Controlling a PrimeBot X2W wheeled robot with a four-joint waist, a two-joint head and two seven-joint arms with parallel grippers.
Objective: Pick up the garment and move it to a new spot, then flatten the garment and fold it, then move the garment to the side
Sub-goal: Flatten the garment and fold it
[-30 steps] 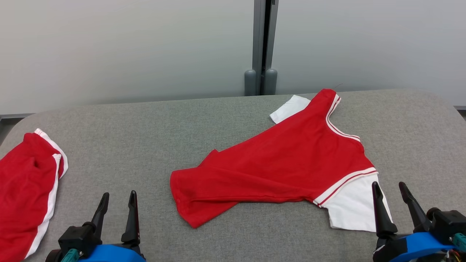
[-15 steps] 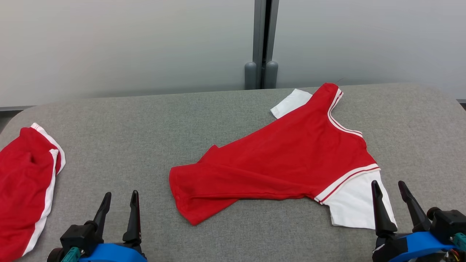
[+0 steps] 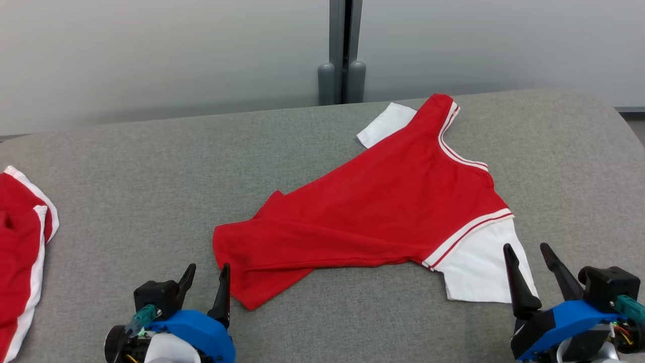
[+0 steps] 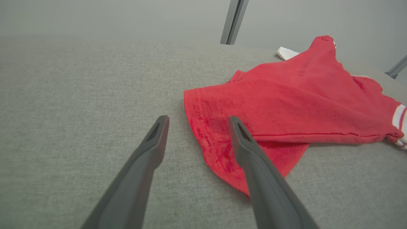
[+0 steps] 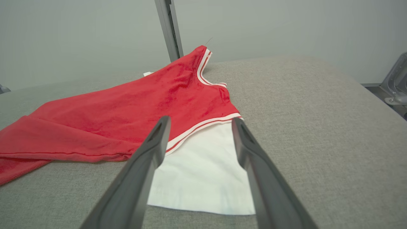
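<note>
Shirt [image 3: 368,212] [image 4: 286,105] [image 5: 127,111], red with white sleeves, lying loosely spread on the grey table [image 3: 126,166], right of its middle. Left gripper [image 3: 208,267] [image 4: 198,119]: jaws wide apart, holding nothing; in the left wrist view its right finger stands over the hem corner [image 4: 222,152], contact not clear. Right gripper [image 3: 525,247] [image 5: 201,119]: jaws wide apart, holding nothing, fingers framing the near sleeve [image 3: 478,272] [image 5: 203,178]; whether they touch it cannot be told. Long axis: diagonal, hem at the near left, neckline [image 3: 453,146] at the far right; far sleeve [image 3: 383,126] pokes out behind the shoulder; a fold runs along the near edge. Changes since a second ago: the head camera has moved, so the whole scene sits further left and higher in the head view; the shirt keeps its shape and place on the table; the left gripper has come in from well apart to just beside the hem and has turned on its wrist; the right gripper stands as before beside the sleeve. Other garment [image 3: 20,237], red with white stripes, at the table's left edge, well apart. Post [image 3: 341,50] against the pale wall behind.
</note>
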